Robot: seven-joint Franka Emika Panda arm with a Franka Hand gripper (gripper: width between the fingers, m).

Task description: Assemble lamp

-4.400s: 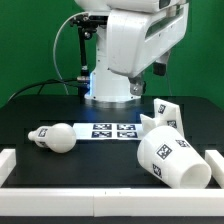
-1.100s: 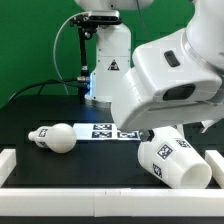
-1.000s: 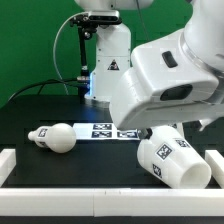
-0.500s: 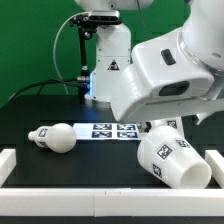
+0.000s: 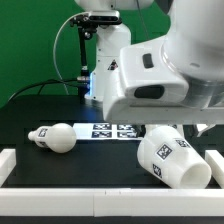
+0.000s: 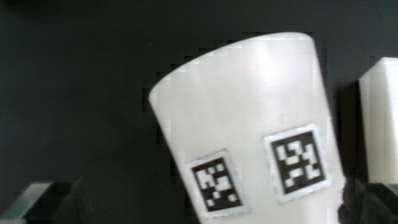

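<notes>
The lamp shade [image 5: 172, 157] lies on its side on the black table at the exterior view's right. It fills the wrist view [image 6: 240, 110], showing two square tags. My gripper [image 6: 210, 206] is open above the shade. Its dark fingertips [image 6: 39, 203] show at the two lower corners of the wrist view, wide apart and holding nothing. In the exterior view my fingertips show just below the arm's own bulky hand [image 5: 150, 85]. The bulb [image 5: 55, 137] lies on its side at the left. The base is hidden behind the arm. A white edge [image 6: 377, 90] beside the shade may be it.
The marker board [image 5: 105, 130] lies flat between bulb and shade. Low white rails border the table at the left [image 5: 8, 160], right [image 5: 214, 160] and front [image 5: 100, 196]. The arm's pedestal [image 5: 105, 60] and cables stand at the back.
The arm has swung from the back down over the shade, then shifted further down and a little sideways in the last second. Shade and bulb have not moved.
</notes>
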